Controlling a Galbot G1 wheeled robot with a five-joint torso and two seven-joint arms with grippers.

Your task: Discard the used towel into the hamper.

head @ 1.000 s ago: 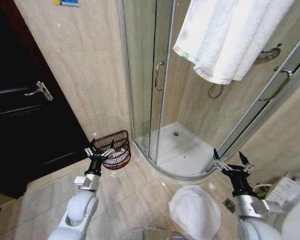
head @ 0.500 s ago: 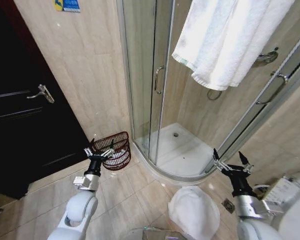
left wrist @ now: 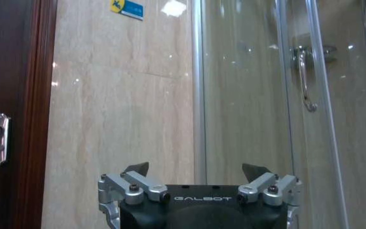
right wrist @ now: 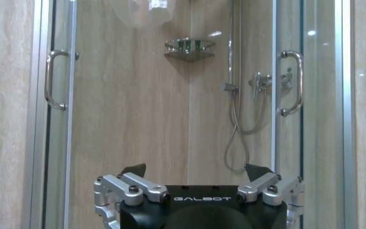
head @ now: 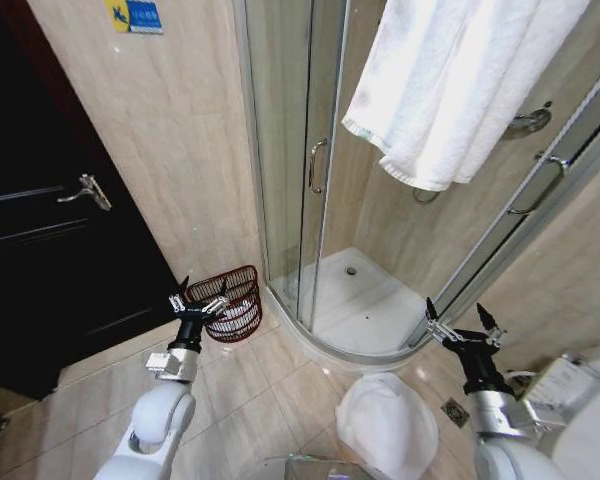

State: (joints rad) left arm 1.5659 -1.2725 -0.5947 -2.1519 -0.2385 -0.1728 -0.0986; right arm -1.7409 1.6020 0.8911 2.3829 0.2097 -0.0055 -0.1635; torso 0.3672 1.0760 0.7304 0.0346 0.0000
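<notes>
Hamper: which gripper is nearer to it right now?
Left. The left gripper is raised right in front of the hamper, fingers spread. The right gripper is far across, by the shower's other side, also open.

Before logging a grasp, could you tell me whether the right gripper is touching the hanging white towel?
Apart. The head view shows the right gripper open, low near the floor, and the towel hanging high above.

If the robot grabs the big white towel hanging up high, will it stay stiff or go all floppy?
Probably floppy: the towel already drapes in soft folds over the shower door. It looks thick, so maybe heavyish. It likely won't slip, since the cloth looks fluffy.
</notes>
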